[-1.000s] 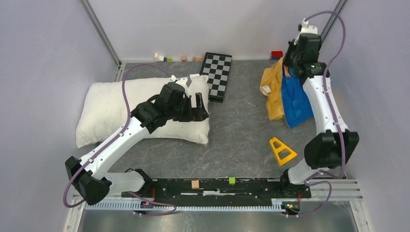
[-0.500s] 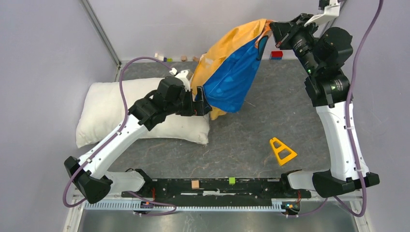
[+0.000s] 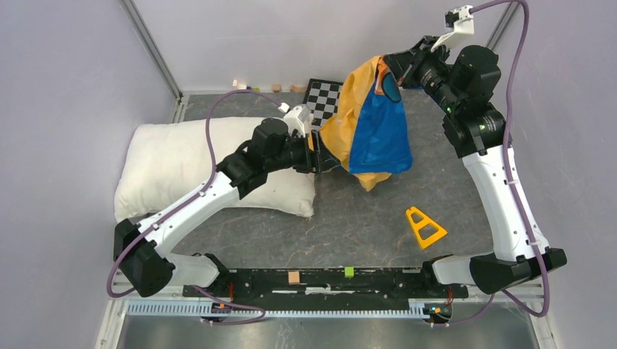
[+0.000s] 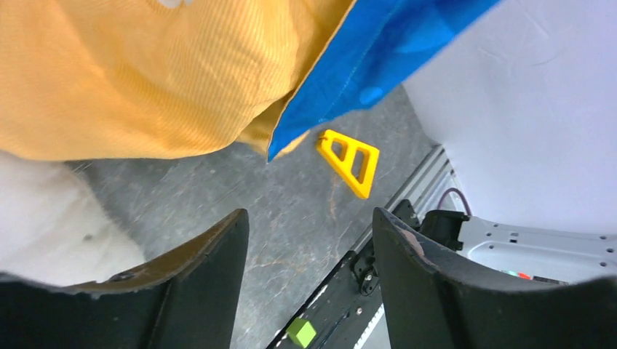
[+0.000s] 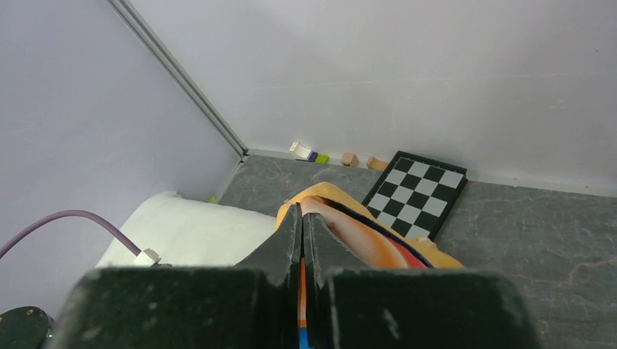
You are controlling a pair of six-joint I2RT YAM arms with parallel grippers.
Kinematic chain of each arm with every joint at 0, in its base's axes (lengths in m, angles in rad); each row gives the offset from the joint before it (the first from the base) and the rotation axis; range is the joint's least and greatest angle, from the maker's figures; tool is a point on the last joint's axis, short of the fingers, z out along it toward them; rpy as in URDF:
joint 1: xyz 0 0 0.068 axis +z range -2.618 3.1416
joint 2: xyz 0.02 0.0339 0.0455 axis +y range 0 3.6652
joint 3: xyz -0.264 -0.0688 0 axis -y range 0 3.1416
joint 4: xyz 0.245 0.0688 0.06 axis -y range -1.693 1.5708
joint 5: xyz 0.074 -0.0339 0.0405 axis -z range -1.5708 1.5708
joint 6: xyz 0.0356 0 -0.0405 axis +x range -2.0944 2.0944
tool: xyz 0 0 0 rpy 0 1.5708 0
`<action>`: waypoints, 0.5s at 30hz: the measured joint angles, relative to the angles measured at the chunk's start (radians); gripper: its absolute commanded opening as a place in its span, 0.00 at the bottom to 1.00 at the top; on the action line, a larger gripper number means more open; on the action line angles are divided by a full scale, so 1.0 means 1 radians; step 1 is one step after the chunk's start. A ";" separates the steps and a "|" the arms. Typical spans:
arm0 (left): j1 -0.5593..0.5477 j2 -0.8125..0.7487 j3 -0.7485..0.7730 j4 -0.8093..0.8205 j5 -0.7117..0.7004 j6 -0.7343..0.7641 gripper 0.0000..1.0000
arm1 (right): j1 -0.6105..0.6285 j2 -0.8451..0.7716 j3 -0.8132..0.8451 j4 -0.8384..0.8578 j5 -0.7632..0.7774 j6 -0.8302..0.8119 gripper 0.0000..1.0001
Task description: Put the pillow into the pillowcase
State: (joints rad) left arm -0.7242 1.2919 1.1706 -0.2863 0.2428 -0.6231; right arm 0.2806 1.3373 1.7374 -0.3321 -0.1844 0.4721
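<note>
While the right end effector (image 3: 393, 71), clamped on the pillowcase (image 3: 348, 120), hangs it at upper centre, seemingly to open it, the left end effector (image 3: 320, 151) stands spread over the pillow (image 3: 174, 163) at centre-left.

The pillowcase (image 3: 339, 131), upper centre of the top view, is orange-yellow. The cloth (image 3: 378, 134) hanging against it is bright blue with lighter blue shapes. At left, the pillow (image 3: 167, 163) is off-white. Behind it, a board (image 3: 325, 94) shows black and white checks. The table (image 3: 349, 218) is mottled dark grey. At lower right lies a yellow triangular piece (image 3: 424, 227). Along the bottom sit a green block (image 3: 348, 272) and a tan block (image 3: 294, 277).
</note>
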 measured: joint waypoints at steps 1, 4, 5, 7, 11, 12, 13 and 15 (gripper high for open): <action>-0.008 0.009 0.000 0.024 0.007 -0.003 0.72 | 0.000 0.000 -0.002 -0.005 0.000 -0.002 0.00; -0.024 0.030 0.000 0.064 0.018 -0.005 0.73 | 0.000 0.000 -0.006 -0.018 0.001 -0.007 0.00; -0.028 0.038 -0.001 0.079 0.020 -0.005 0.73 | 0.000 0.000 -0.006 -0.021 0.001 -0.009 0.00; -0.032 0.056 -0.004 0.105 0.022 -0.005 0.72 | 0.000 0.000 -0.006 -0.025 0.001 -0.011 0.00; -0.049 0.126 -0.005 0.156 0.025 -0.004 0.72 | 0.000 0.000 -0.006 -0.030 0.001 -0.018 0.00; -0.056 0.146 -0.005 0.167 0.025 -0.004 0.72 | 0.000 0.000 -0.006 -0.031 0.001 -0.020 0.00; -0.064 0.166 -0.005 0.176 0.025 -0.004 0.72 | 0.000 0.000 -0.005 -0.034 0.001 -0.022 0.00; -0.078 0.203 -0.005 0.188 0.022 -0.004 0.75 | 0.000 0.000 0.001 -0.043 0.001 -0.024 0.00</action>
State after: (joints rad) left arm -0.8021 1.4948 1.1660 -0.0978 0.2646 -0.6273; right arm 0.2806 1.3373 1.7382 -0.3752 -0.1837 0.4477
